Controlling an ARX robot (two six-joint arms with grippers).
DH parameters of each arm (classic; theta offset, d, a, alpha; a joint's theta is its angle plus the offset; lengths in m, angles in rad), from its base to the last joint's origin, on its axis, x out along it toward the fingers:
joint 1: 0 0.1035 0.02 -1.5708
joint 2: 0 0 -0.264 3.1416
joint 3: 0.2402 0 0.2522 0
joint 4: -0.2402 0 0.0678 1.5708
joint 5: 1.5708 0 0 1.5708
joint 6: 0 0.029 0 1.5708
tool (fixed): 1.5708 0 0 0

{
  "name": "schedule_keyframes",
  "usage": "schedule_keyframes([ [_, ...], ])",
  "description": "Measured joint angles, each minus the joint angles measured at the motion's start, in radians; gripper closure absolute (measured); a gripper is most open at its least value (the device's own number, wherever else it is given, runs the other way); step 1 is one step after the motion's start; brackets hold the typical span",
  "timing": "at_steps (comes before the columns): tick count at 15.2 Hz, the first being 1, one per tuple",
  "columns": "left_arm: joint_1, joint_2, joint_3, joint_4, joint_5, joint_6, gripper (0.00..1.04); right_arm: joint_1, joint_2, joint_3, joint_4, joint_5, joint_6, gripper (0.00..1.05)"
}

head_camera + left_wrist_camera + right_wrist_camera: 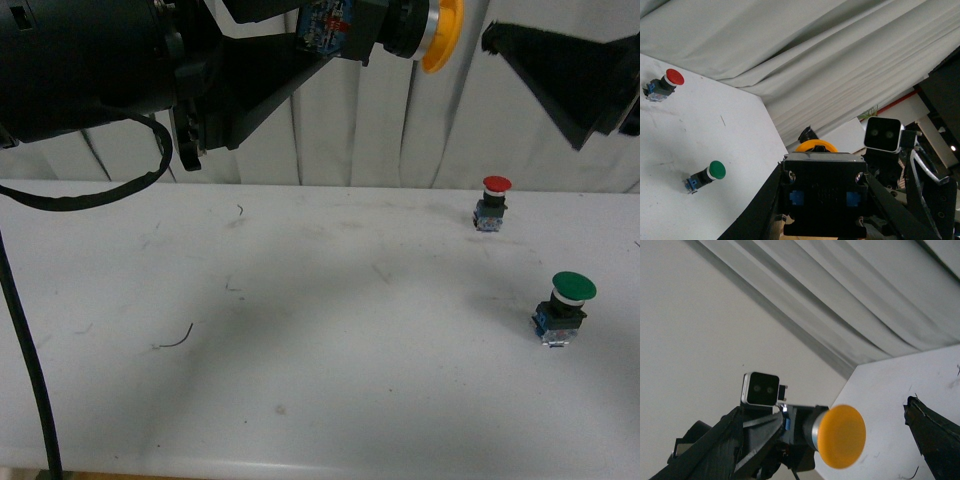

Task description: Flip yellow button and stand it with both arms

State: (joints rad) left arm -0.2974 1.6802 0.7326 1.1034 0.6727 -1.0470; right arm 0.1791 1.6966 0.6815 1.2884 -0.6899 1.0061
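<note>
Aloft, left jaws clamp yellow button (400,28) by its base (cap sideways); right jaws' gap unclear.

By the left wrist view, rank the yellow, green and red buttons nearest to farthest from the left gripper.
1. yellow button, held in the left gripper.
2. green button, on the table.
3. red button, by the curtain.

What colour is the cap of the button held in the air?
Yellow-orange button cap, clearest in right wrist view.

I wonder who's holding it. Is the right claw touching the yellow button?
Apart. In the front view, pale curtain shows between the yellow button and the right claw.
</note>
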Motion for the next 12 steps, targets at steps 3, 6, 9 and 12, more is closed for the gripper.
schedule_keyframes([
  [3, 0.002, 0.000, 0.000, 0.010, 0.000, 0.000, 0.69, 0.011, 0.072, -0.001, -0.002, -0.017, 0.105, 0.06],
  [6, 0.007, 0.000, 0.000, 0.016, -0.003, 0.000, 0.69, 0.012, 0.124, 0.000, -0.001, -0.024, 0.180, 0.06],
  [9, 0.011, 0.000, 0.000, 0.019, 0.005, 0.000, 0.69, 0.013, 0.157, 0.013, -0.006, -0.021, 0.227, 0.06],
  [12, 0.020, 0.000, -0.001, 0.019, 0.003, -0.001, 0.69, 0.038, 0.159, 0.032, -0.005, -0.003, 0.251, 0.06],
])
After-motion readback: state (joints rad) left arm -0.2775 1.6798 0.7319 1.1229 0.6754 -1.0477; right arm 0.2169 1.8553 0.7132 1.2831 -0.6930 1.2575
